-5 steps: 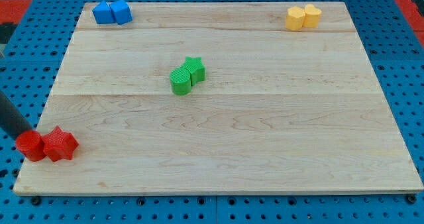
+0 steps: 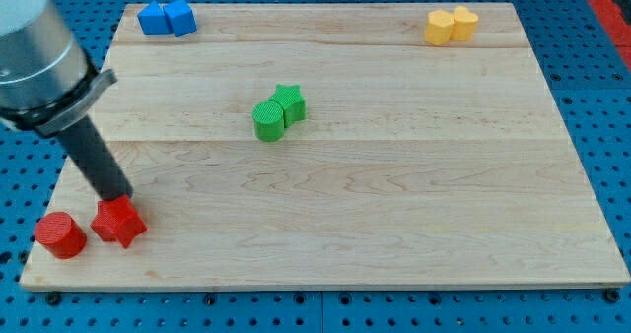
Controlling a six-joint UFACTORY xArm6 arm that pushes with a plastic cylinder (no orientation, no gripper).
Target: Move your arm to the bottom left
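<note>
My tip (image 2: 118,199) stood at the top edge of the red star block (image 2: 119,222), touching it or very nearly so, near the bottom left corner of the wooden board (image 2: 394,215). There was no pincer on this rod, so nothing could be said of wide, narrow or holding; the rod simply ended in the tip, which rested against the block's upper side. The rod slanted up toward the view's top left, where the grey body of the arm (image 2: 35,52) filled the corner of the view. Just to the view's left of the star lay the red cylinder block (image 2: 60,235), apart from the star by a narrow gap and close to the board's left edge. Well apart, near the middle of the board, the green cylinder block (image 2: 267,120) and the green star block (image 2: 290,101) sat touching each other. At the top left edge two blue blocks (image 2: 166,19) sat side by side, their shapes hard to make out. At the top right two yellow blocks (image 2: 452,25) sat pressed together likewise. The board lay on a blue pegboard surface (image 2: 601,116).
</note>
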